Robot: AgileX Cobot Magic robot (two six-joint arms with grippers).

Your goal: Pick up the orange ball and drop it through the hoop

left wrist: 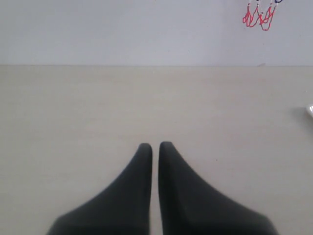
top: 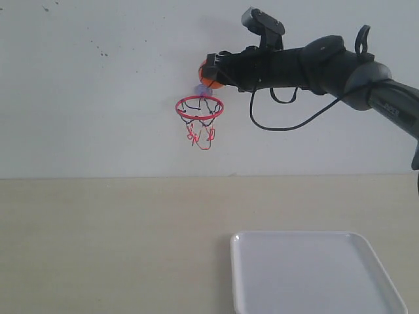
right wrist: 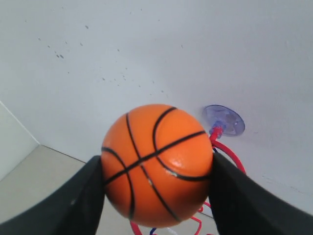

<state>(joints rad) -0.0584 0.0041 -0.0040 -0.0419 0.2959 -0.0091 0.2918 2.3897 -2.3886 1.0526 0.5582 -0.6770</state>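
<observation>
The orange ball with black seams sits squeezed between the two black fingers of my right gripper. In the exterior view the ball shows only as an orange edge at the tip of the right gripper, just above the hoop. The hoop's red ring and red-and-black net hang from a round suction mount on the white wall. Part of the red ring shows behind the ball. My left gripper is shut and empty, low over the table; the net's bottom shows far off.
A white rectangular tray lies on the beige table at the front right, below the right arm. A black cable loops under that arm. The white wall stands directly behind the hoop.
</observation>
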